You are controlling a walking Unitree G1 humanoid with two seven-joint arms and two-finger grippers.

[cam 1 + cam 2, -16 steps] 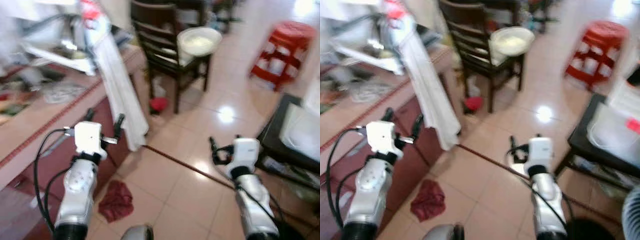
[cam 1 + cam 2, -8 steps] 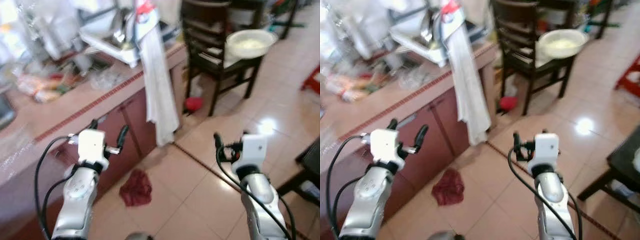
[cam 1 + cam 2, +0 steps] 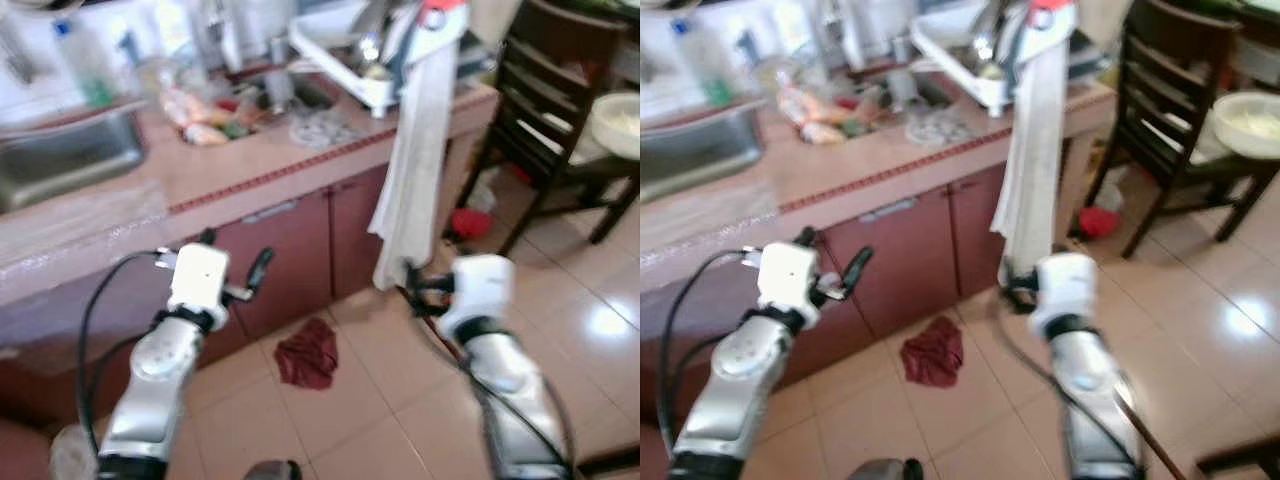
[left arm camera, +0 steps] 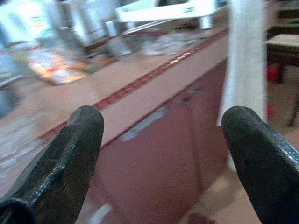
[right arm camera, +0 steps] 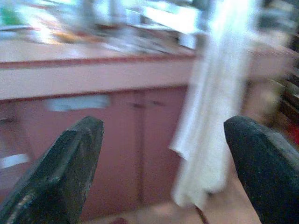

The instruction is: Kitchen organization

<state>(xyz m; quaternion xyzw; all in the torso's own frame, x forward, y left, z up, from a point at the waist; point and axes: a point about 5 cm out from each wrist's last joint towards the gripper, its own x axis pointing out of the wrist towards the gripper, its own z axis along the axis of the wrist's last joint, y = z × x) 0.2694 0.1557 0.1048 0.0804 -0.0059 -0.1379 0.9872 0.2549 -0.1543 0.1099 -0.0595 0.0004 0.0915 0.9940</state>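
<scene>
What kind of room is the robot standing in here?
Most likely a home kitchen: a steel sink is set into a tiled counter, a white dish rack sits on it, and a dark wooden chair stands nearby.

Dark red rag point(image 3: 308, 352) lying crumpled on tiled floor point(image 3: 390, 420) below the cabinet doors point(image 3: 290, 250). Dark wooden chair point(image 3: 545, 95) standing right of the table's end, pale bowl point(image 3: 1250, 120) sitting on its seat.

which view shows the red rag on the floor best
The left eye view: the red rag lies whole on the tiled floor before the cabinet doors. The right eye view shows it equally whole. In the left wrist view a dark red scrap at the lower edge may be it; too little to tell.
</scene>
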